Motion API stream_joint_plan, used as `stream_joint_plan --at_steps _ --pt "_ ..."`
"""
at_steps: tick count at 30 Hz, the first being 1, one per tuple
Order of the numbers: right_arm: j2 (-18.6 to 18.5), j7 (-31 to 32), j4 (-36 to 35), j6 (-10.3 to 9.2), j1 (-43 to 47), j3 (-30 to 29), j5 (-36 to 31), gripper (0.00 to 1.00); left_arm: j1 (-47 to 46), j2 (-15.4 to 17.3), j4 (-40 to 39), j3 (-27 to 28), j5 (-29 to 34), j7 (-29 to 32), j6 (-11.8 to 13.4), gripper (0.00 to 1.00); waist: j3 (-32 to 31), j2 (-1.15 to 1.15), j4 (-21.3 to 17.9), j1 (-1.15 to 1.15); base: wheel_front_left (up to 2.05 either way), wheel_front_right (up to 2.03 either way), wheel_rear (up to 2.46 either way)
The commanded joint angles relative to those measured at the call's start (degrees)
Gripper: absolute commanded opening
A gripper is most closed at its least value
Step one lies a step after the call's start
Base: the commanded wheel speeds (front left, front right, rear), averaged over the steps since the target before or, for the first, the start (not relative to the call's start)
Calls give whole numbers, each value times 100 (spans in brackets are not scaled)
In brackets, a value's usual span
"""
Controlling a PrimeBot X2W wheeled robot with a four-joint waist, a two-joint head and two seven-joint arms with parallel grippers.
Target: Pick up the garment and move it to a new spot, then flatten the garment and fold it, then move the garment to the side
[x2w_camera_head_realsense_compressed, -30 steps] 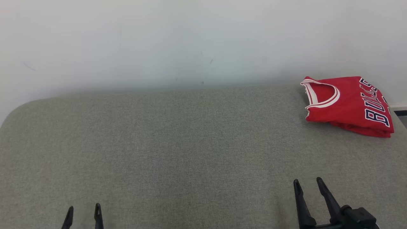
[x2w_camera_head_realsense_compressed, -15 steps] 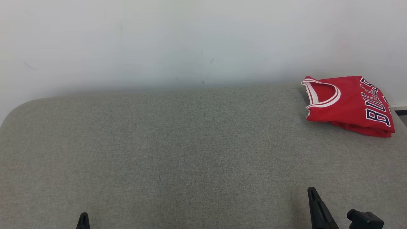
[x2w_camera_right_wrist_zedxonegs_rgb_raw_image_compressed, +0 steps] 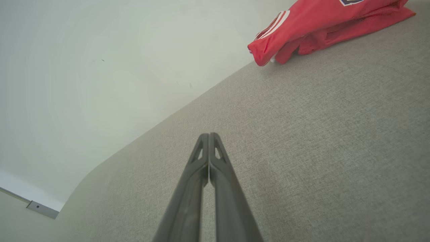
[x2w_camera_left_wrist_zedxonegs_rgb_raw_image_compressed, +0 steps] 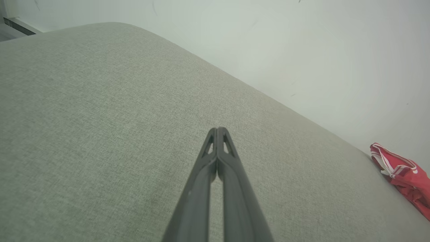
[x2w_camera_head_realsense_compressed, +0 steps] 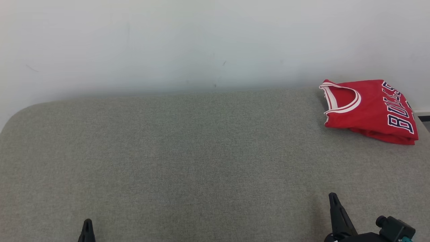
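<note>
The garment is a red jersey with white trim and dark lettering, folded and lying at the far right of the grey padded table, close to the wall. The same garment sits at the right edge of the left wrist view, and at the top right of the right wrist view the garment lies beyond the fingers. My left gripper is shut at the bottom left, holding nothing. At the bottom right my right gripper is shut and empty, well short of the jersey. The left gripper and right gripper both show their fingers pressed together.
A pale wall runs along the table's far edge. The table's left end is rounded. A strip of baseboard shows low on the wall past that end.
Both grippers have gone from open to shut. The left one sits slightly lower in the head view; the right one stays near the bottom right. The jersey has not moved.
</note>
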Motion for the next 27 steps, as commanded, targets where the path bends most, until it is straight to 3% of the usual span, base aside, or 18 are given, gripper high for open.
stream_joint_plan --at_steps 1,27 --pt "13 41 -69 -3 -149 -35 211 0 -166 14 -62 16 -223 50 -36 0 2 0 1 0 0 0 0" --pt "102 562 -13 -6 -402 -230 2160 0 -495 -7 14 46 -2299 567 -110 0 47 0 26 0 0 0 0"
